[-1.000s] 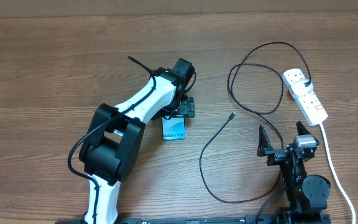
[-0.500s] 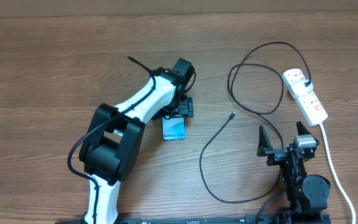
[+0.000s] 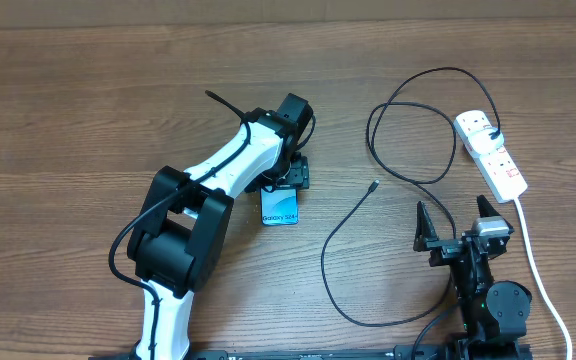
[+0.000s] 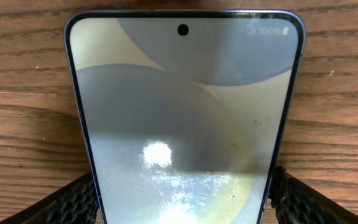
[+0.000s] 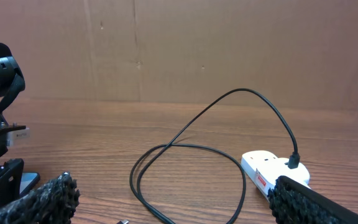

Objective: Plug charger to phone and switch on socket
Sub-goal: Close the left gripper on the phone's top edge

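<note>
Left end effector (image 4: 182, 202) astride slim, dark-edged, pale blue-grey-screened phone (image 4: 185, 112).

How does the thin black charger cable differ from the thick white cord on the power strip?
The charger is thin and black; the white cord is thick. The charger loops widely across the table; the white cord runs almost straight toward the near edge. Both join the socket.
</note>
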Controlling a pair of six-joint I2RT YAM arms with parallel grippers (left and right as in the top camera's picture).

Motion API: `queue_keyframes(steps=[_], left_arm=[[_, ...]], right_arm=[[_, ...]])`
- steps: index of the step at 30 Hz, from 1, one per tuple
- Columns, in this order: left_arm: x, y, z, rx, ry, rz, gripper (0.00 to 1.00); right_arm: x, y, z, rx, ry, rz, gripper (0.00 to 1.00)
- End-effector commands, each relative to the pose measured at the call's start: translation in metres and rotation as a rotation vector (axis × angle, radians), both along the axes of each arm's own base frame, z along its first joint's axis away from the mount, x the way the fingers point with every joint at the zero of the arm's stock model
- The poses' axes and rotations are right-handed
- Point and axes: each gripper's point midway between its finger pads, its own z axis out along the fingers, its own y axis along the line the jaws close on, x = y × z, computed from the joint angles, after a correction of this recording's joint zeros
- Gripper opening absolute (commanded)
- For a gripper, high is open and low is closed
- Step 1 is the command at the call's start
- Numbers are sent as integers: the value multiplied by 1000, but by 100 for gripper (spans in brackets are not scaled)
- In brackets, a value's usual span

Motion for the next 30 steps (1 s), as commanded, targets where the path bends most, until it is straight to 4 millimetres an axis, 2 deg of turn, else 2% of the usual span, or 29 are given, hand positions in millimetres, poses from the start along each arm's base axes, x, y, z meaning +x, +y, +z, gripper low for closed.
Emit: queue_keyframes(steps=[1, 8, 22, 30], left_arm=[[-13, 8, -29, 31, 80, 13, 82], [-13, 8, -29, 31, 80, 13, 76], [-12, 8, -28, 29, 79, 17, 75], [-7, -1, -21, -11, 76, 19, 73]], right_arm=[[0, 1, -1, -1, -7, 5, 100], [0, 1, -1, -1, -7, 5, 100], [0, 1, -1, -1, -7, 5, 100], [0, 1, -1, -1, -7, 5, 100]])
